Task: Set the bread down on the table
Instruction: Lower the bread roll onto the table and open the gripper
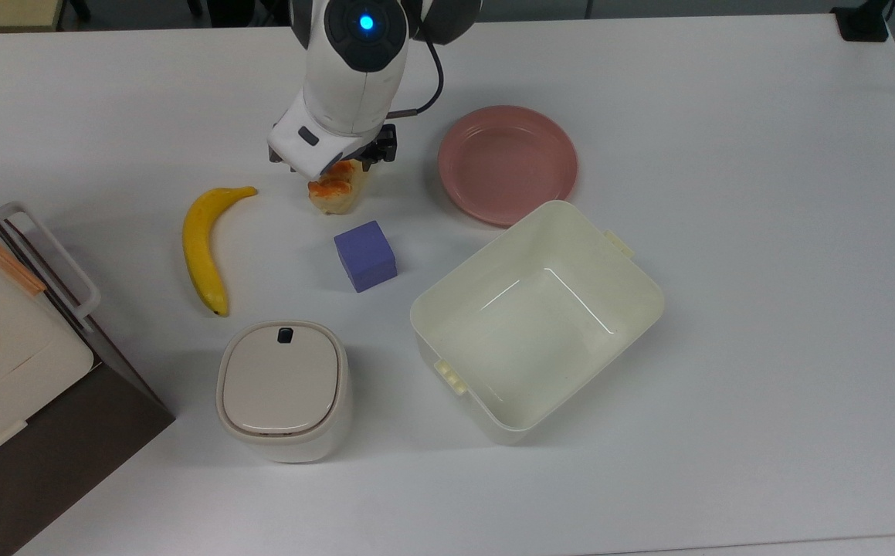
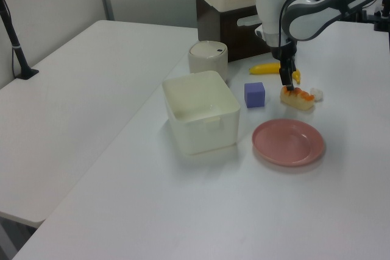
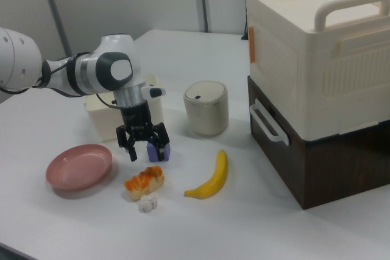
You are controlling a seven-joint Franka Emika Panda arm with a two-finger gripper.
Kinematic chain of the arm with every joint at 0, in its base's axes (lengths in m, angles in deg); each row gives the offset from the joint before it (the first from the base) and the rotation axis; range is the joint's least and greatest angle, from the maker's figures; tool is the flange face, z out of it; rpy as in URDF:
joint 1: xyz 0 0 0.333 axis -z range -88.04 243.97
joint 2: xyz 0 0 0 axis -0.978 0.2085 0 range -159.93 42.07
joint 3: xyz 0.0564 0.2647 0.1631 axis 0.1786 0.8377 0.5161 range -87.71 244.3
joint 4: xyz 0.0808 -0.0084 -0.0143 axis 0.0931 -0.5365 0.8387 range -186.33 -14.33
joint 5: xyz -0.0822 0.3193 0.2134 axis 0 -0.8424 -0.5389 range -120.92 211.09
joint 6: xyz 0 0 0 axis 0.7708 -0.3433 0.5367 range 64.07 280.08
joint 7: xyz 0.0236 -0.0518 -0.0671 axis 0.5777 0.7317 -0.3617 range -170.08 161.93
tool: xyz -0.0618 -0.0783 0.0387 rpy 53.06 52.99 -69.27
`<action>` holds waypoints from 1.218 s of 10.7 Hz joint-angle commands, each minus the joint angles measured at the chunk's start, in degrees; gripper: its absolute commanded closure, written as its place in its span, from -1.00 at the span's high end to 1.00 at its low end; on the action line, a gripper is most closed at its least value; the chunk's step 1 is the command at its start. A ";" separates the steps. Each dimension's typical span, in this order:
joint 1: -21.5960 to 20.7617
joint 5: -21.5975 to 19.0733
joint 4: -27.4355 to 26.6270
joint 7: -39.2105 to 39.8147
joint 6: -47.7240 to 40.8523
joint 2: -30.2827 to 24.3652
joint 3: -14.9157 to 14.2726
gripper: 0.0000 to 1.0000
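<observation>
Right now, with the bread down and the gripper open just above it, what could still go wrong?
The gripper is open, but its fingers hang close above the bread, so a sideways retreat might drag or tip it. The small white ball lies right beside the bread and could get nudged. The purple cube sits near the exit path too.
</observation>
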 commanded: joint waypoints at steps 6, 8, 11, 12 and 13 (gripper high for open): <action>4.56 -9.10 20.04 -0.79 -14.78 -7.29 -0.35 1.00; 5.80 -12.35 23.49 -0.88 -16.90 -8.60 -0.35 1.00; 7.47 -16.21 25.96 -0.88 -18.14 -10.10 -1.75 1.00; 7.47 -17.02 26.23 -0.88 -18.14 -10.27 -2.36 1.00; 7.56 -17.11 26.32 -0.88 -17.79 -10.19 -2.37 1.00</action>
